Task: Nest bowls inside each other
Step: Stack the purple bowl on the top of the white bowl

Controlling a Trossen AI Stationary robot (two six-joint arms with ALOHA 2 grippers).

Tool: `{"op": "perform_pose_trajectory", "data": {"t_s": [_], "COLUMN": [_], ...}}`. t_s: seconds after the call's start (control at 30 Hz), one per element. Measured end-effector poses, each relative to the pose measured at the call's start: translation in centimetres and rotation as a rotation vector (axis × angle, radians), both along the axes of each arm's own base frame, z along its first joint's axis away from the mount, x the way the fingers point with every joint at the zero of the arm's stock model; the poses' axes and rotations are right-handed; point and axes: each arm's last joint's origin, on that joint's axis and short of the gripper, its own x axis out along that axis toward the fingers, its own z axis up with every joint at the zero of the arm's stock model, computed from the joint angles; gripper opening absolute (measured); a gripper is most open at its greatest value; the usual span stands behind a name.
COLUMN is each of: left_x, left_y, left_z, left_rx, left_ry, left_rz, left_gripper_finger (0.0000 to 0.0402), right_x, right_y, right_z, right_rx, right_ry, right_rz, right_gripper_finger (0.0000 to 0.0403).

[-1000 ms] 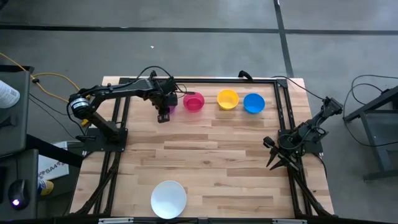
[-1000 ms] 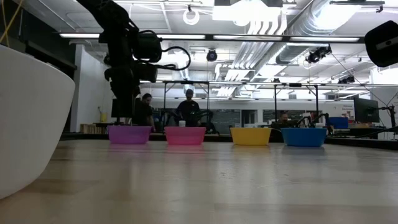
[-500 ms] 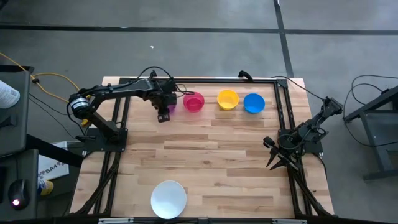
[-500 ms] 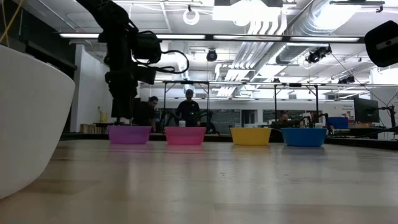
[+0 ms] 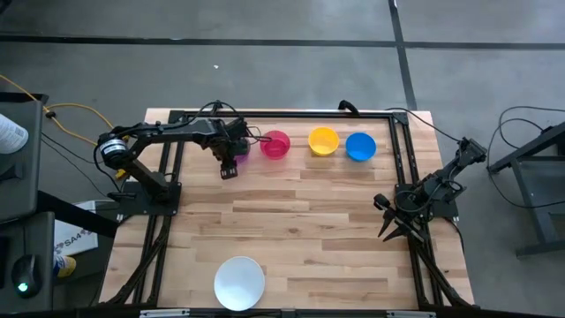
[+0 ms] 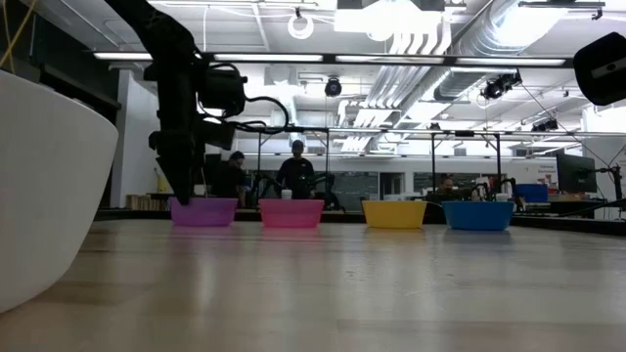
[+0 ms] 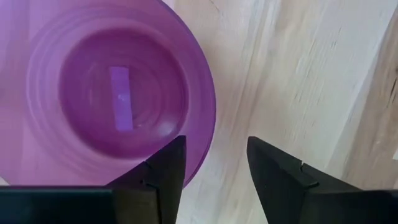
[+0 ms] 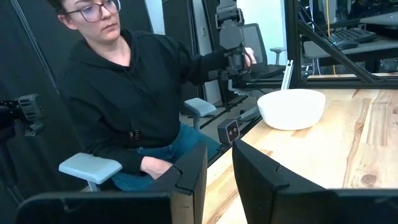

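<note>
Four bowls stand in a row along the far edge on their bases: purple (image 6: 203,211), pink-red (image 5: 276,144), yellow (image 5: 323,140) and blue (image 5: 360,147). A larger white bowl (image 5: 239,283) sits at the near edge. My left gripper (image 7: 216,165) is open and points down over the purple bowl (image 7: 118,93). One finger (image 7: 165,168) stands over the bowl's inside, the other (image 7: 273,177) over the bare table outside its rim (image 7: 208,121). I see no touch. In the high view the gripper (image 5: 228,163) hides most of that bowl. My right gripper (image 8: 219,171) waits at the table's right edge, open and holding nothing.
A black frame rail (image 5: 282,114) runs along the far edge behind the bowl row. Bare wood (image 5: 291,221) lies between the row and the white bowl. A person (image 8: 124,93) sits beyond the table past the white bowl (image 8: 291,109).
My left gripper has sunk toward the purple bowl and shifted a little toward the table's left. In the low view its fingers stand wider apart than a second ago. The bowls have stayed where they were.
</note>
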Motion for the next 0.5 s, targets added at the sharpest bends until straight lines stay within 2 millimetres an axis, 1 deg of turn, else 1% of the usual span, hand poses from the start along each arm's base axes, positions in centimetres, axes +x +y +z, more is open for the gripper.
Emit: {"op": "perform_pose_trajectory", "data": {"t_s": [0.1, 0.17, 0.5], "left_x": [0.0, -0.01, 0.05], "left_y": [0.01, 0.0, 0.04], "left_z": [0.0, 0.0, 0.02], "left_rx": [0.005, 0.008, 0.018], "left_ry": [0.002, 0.005, 0.0], "left_rz": [-0.017, -0.023, -0.049], "left_gripper_finger": [0.0169, 0.0161, 0.0076], "right_x": [0.0, 0.0, 0.0], "right_y": [0.0, 0.0, 0.0], "right_z": [0.0, 0.0, 0.01], "right_rx": [0.0, 0.0, 0.0], "right_ry": [0.0, 0.0, 0.0], "right_rz": [0.0, 0.0, 0.0], "right_gripper_finger": [0.0071, 0.0071, 0.0071]}}
